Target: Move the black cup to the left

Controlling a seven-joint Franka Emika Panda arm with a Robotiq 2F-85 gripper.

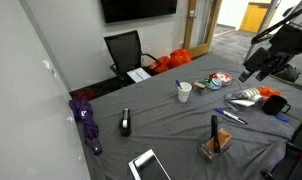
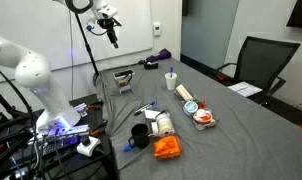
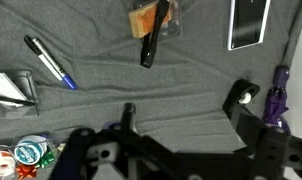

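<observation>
The black cup is a short black mug on the grey tablecloth; it shows in both exterior views, close to the table's edge. It is out of the wrist view. My gripper hangs high above the table, well away from the cup. In the wrist view its two black fingers are spread wide with only cloth between them, so it is open and empty. A white cup with something inside stands nearer the table's middle.
A slim black object lies across a clear plastic box. Pens, a tablet, a purple umbrella and an orange packet lie around. A black chair stands behind the table.
</observation>
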